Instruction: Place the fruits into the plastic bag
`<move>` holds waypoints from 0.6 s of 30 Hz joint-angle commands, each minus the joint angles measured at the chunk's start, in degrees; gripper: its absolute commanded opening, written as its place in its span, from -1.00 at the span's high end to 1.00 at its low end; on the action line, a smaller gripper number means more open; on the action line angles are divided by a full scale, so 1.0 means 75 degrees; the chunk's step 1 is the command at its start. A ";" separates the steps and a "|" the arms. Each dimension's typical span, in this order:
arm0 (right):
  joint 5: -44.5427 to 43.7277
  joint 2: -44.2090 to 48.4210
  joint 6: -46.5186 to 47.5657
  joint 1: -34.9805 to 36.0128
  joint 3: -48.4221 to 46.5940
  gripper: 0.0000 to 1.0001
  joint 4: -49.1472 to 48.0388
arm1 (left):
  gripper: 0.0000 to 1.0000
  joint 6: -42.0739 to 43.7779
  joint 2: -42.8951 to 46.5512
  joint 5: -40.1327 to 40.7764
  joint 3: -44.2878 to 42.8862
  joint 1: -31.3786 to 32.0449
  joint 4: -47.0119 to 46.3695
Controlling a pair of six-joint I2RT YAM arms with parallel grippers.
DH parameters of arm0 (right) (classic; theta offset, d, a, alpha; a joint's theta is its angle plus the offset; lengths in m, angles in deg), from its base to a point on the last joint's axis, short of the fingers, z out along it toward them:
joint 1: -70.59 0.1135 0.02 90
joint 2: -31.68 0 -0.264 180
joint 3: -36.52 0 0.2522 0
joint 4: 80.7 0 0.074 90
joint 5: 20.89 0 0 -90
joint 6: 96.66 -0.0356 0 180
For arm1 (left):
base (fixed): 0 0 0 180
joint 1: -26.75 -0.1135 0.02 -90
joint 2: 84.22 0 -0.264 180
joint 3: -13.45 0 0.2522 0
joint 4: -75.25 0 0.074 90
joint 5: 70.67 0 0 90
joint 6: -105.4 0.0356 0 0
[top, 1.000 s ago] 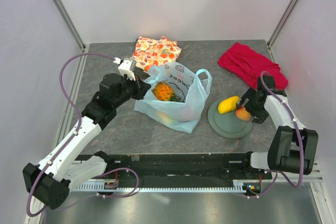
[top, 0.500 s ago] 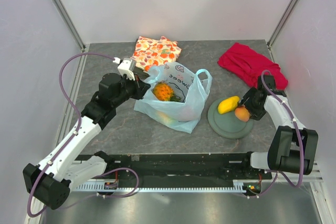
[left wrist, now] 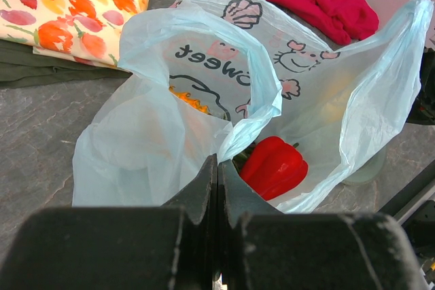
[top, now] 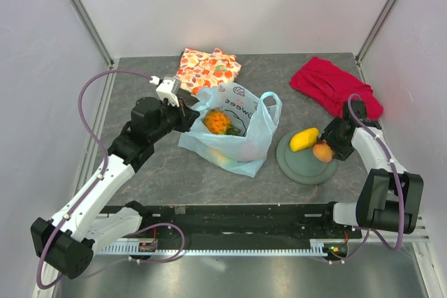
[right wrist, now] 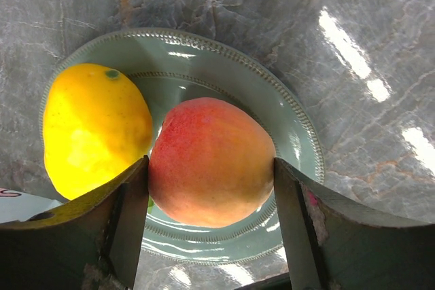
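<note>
The light-blue plastic bag [top: 241, 146] lies mid-table with its mouth open. My left gripper [top: 189, 118] is shut on its near rim [left wrist: 228, 142]. Inside it are the orange pineapple [top: 217, 122] and the red pepper-like piece [left wrist: 274, 166]. A pale yellow shape shows through its film. On the grey-green plate [top: 300, 170] a yellow mango [top: 304, 139] lies against the orange peach [top: 322, 151]. My right gripper [right wrist: 211, 162] straddles the peach [right wrist: 212, 161], with a finger touching each side. The peach rests on the plate [right wrist: 289, 117], and the mango [right wrist: 95, 127] is just left of the left finger.
An orange floral cloth [top: 208, 68] lies behind the bag, on something dark olive in the left wrist view. A crumpled red cloth [top: 334, 87] lies at the back right, just behind my right arm. Frame posts stand at both back corners.
My right wrist has shifted very slightly at the peach. The left arm, the bag and the fruit on the plate have not moved.
</note>
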 commanded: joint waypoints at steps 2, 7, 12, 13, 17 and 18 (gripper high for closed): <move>-0.0418 0.0524 -0.0028 -0.0032 -0.0165 0.28 0.0357 | 0.97 0.0272 0.0032 -0.0101 -0.0172 -0.0044 -0.0166; -0.0852 0.1051 -0.0086 -0.0032 -0.0469 0.34 0.0580 | 0.97 0.0249 0.0044 -0.0101 -0.0161 -0.0044 -0.0189; -0.0794 0.1612 -0.0087 -0.0020 -0.0809 0.35 0.0511 | 0.97 0.0191 0.0032 -0.0171 -0.0125 -0.0044 -0.0248; -0.0678 0.1719 -0.0063 -0.0008 -0.0879 0.32 0.0336 | 0.97 0.0179 0.0044 -0.0194 -0.0114 -0.0044 -0.0259; -0.0641 0.2386 0.0042 0.0109 -0.1043 0.32 -0.0052 | 0.97 0.0120 0.0079 -0.0230 -0.0044 -0.0056 -0.0295; -0.0641 0.2434 0.0031 0.0155 -0.1171 0.35 -0.0110 | 0.97 0.0108 0.0091 -0.0230 -0.0043 -0.0056 -0.0306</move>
